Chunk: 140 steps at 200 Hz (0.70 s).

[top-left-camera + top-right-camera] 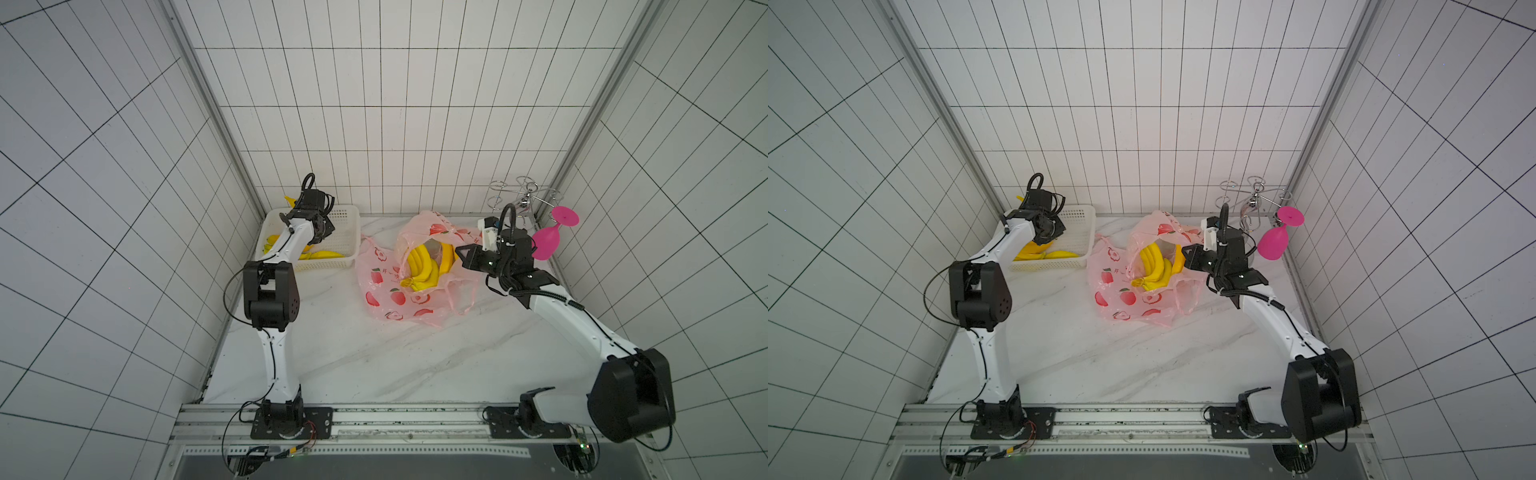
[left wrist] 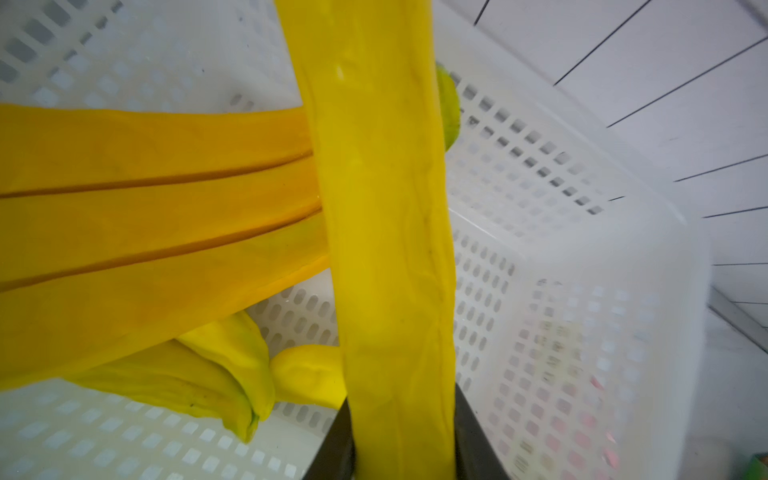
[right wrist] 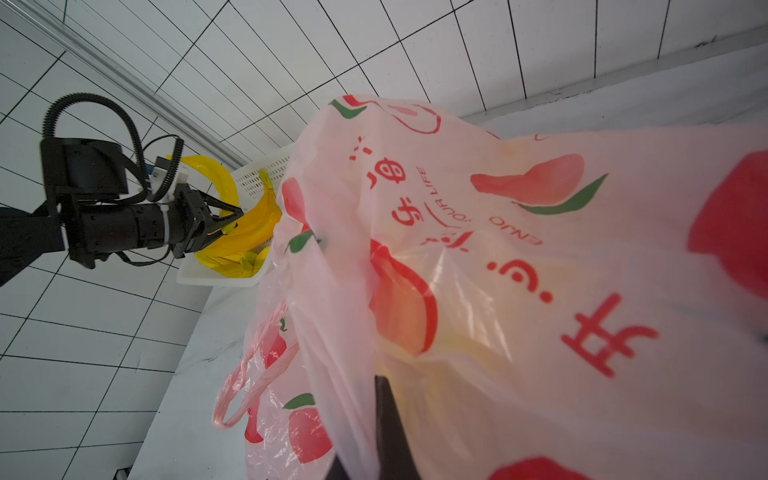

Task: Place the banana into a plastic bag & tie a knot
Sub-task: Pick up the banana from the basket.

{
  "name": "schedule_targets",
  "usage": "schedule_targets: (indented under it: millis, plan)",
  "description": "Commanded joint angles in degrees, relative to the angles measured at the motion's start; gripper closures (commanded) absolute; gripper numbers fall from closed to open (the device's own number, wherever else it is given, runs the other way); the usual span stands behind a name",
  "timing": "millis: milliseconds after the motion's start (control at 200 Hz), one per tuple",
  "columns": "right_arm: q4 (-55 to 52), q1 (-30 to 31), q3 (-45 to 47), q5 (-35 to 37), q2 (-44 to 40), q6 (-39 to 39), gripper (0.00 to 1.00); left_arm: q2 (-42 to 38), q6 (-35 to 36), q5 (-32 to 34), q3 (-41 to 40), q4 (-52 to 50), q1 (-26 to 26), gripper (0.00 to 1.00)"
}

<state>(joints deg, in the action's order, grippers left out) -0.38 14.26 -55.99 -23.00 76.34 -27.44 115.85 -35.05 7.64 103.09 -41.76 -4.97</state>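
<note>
My left gripper (image 2: 401, 399) reaches down into the white basket (image 1: 345, 224) at the back left. It is shut on a yellow banana (image 2: 386, 249), which fills the gap between its dark fingers (image 2: 332, 440). The right wrist view also shows that gripper (image 3: 230, 220) on the banana (image 3: 257, 220). The pink plastic bag (image 1: 399, 286) with its apple print lies mid-table, and a bunch of bananas (image 1: 424, 266) sits in its mouth. My right gripper (image 1: 461, 251) is shut on the bag's right rim and holds it up. One dark finger (image 3: 390, 424) shows under the film.
More bananas (image 2: 145, 208) lie in the basket under the held one. A pink wine glass (image 1: 548, 241) hangs from a wire rack (image 1: 523, 195) in the back right corner, close behind my right wrist. A loose bag handle (image 1: 465, 295) trails on the marble top.
</note>
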Motion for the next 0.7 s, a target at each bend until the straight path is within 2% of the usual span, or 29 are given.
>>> schedule_targets:
  millis: [0,85,155,395,450,545,695]
  plan:
    - [-0.62,-0.02,0.04,0.30,-1.43,0.18,1.00,-10.66,0.99,-0.84,-8.28,4.78,-3.45,0.78]
    - [-1.52,-0.02,-1.55,0.33,-1.11,0.37,1.00,-20.09,3.15,-3.81,-18.28,11.95,-8.94,0.78]
    - [-2.43,0.06,-2.88,0.24,-0.93,0.63,1.00,-26.07,6.42,-3.52,-24.55,16.06,-14.83,0.78]
    - [-4.93,0.29,-6.32,0.86,-0.84,1.93,1.00,-38.59,17.26,-4.72,-39.20,22.21,-34.70,0.81]
    - [-5.07,0.41,-6.91,0.77,-0.89,1.95,1.00,-39.83,19.41,-4.18,-42.49,25.18,-39.16,0.81]
    - [-5.33,0.67,-8.03,0.86,-0.85,2.04,1.00,-38.33,21.12,-7.73,-44.33,26.73,-44.17,0.80]
    - [-5.76,1.20,-9.21,1.29,-1.19,2.04,1.00,-32.34,22.30,-17.12,-43.15,26.90,-46.97,0.81]
